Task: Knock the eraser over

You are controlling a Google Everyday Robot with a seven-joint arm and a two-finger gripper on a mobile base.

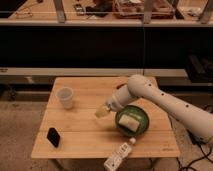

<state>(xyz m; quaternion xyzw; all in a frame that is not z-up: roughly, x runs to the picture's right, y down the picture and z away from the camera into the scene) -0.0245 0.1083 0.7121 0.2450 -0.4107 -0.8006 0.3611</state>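
The eraser (53, 137) is a small black block standing upright near the front left corner of the wooden table (85, 130). My gripper (101, 112) is over the middle of the table, at the end of the white arm (160, 100) that reaches in from the right. It is well over a hand's width to the right of the eraser and farther back, apart from it. It holds nothing that I can see.
A clear plastic cup (65, 97) stands at the back left of the table. A green bowl (143, 125) holding a pale block sits right of the gripper, under the arm. A white bottle (119, 156) lies at the front edge. Dark shelving stands behind the table.
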